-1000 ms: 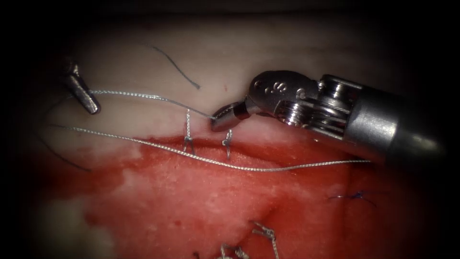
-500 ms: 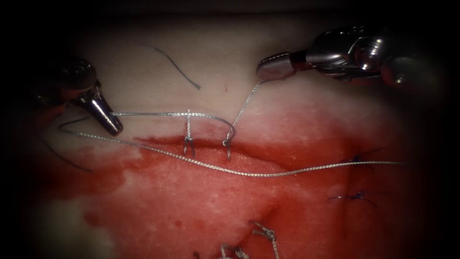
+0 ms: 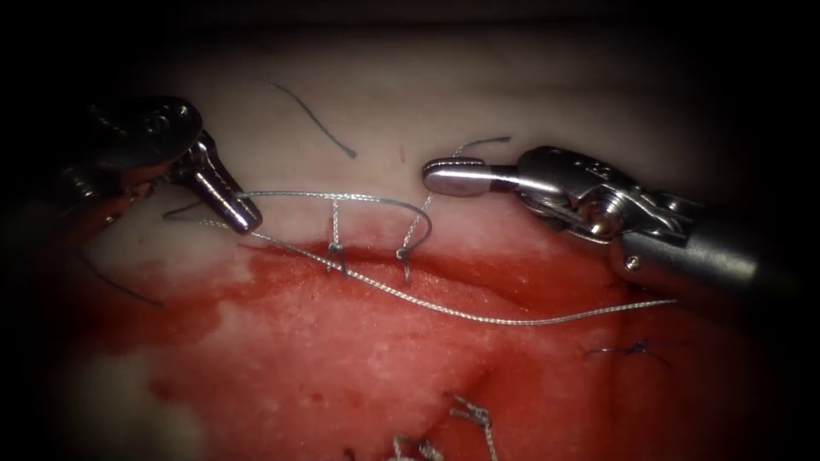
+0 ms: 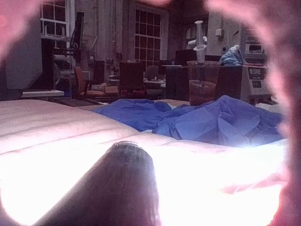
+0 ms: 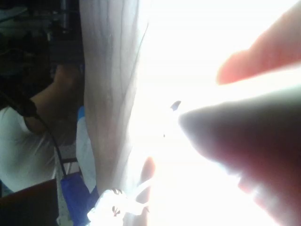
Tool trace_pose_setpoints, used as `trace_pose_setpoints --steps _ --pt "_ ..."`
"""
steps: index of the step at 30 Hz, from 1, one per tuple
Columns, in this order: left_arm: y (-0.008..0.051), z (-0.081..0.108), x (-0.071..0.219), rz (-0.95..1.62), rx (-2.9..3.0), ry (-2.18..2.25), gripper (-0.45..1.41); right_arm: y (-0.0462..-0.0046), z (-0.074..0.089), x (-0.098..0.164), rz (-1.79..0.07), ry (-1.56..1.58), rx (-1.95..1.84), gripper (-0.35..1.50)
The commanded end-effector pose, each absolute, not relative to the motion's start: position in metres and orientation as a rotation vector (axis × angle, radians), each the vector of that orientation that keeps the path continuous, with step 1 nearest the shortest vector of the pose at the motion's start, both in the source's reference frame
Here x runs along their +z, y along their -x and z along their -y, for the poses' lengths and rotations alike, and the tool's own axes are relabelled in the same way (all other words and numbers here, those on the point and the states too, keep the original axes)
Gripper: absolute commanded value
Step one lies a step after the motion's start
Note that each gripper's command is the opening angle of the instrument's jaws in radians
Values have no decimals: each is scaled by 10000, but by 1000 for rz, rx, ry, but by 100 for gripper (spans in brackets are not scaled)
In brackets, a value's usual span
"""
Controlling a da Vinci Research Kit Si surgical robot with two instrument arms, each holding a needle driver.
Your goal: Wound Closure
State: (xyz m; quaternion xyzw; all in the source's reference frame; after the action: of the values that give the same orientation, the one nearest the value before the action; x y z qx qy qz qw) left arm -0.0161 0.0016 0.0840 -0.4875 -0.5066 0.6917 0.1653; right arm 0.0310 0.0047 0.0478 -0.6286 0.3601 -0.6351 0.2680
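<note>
Thread (image 3: 376, 198): arcs slack above the cut (image 3: 478, 275).
Left end effector (image 3: 243, 218): clamped on your thread.
Right end effector (image 3: 453, 175): also clamped on thread.
Needle: not seen.
Risk: an uneven pull could tear tissue (image 3: 384, 94).

Both pincers (image 3: 243, 218) (image 3: 444, 177) seemingly nearer, thread (image 3: 376, 201) slacker

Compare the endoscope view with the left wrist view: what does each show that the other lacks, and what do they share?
Endoscope view: the cut with red fluid, a stitch, and the left tool and right tool, each with jaws shut on the thread. Left wrist view: a blue cloth and a cup behind it. Both: the pale tissue.
</note>
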Motion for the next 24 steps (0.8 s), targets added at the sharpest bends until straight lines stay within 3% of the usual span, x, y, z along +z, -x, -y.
trace_pose_setpoints --steps 1,8,13,17,24 --pt "161 -32 837 1430 1973 1401 -45 -331 -44 467 -1066 1704 -1703 -35" --pt "163 -37 868 1437 1948 1387 -45 -361 -13 460 -1295 1698 -1657 -35" --pt "162 -33 887 1428 1976 1388 -45 -358 -15 455 -1405 1669 -1474 -35" --pt "165 -27 908 1271 2125 1540 -45 -356 -16 458 -1552 1549 -1213 -35" --pt "168 -29 916 1233 2076 1621 -45 -342 -19 471 -1618 1464 -1039 -35"
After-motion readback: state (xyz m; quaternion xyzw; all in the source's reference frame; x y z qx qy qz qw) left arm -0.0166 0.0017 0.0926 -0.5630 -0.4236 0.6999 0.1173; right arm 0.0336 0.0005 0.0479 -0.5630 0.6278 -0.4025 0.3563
